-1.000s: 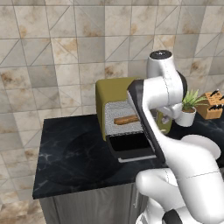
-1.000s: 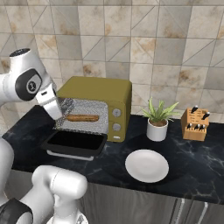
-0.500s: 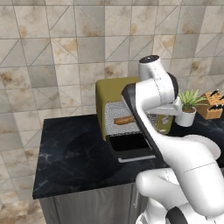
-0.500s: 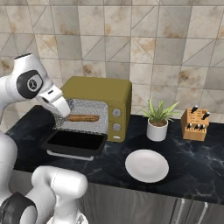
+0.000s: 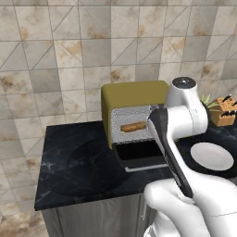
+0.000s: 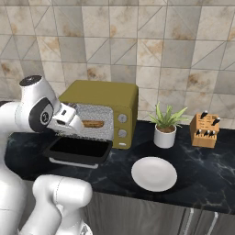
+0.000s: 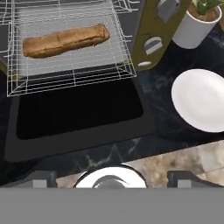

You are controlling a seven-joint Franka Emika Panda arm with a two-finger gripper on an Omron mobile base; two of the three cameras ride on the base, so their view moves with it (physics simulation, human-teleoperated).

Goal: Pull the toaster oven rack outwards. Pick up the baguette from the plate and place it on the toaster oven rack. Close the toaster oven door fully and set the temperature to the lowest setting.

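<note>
The toaster oven [image 6: 103,98] stands on the dark marble counter [image 6: 206,167] against the tiled wall [image 6: 151,41], and the toaster oven door [image 7: 78,118] is folded down flat in front of it, its dark glass facing up. The toaster oven rack [image 7: 72,57] is pulled out over the hinge end of the open door, and the baguette [image 7: 65,40] lies lengthwise on the wire grid, near the middle of it. In the left base view the baguette [image 5: 133,126] shows inside the bright opening of the oven [image 5: 134,99], above the lowered door [image 5: 141,155]. The plate [image 6: 154,174] lies bare on the counter to the right of the oven, apart from it, with a potted plant [image 6: 166,126] behind it and a wooden knife block [image 6: 204,131] further right. Two grey knobs [image 7: 153,45] sit on the olive panel beside the rack. The gripper [image 7: 111,177] hangs above the front edge of the counter, in front of the open door; its two dark finger tips [image 7: 37,179] stand wide apart at the bottom of the hand view, with nothing between them and touching nothing. In the right base view the hand [image 6: 66,119] is held in front of the left part of the oven opening, above the door.
</note>
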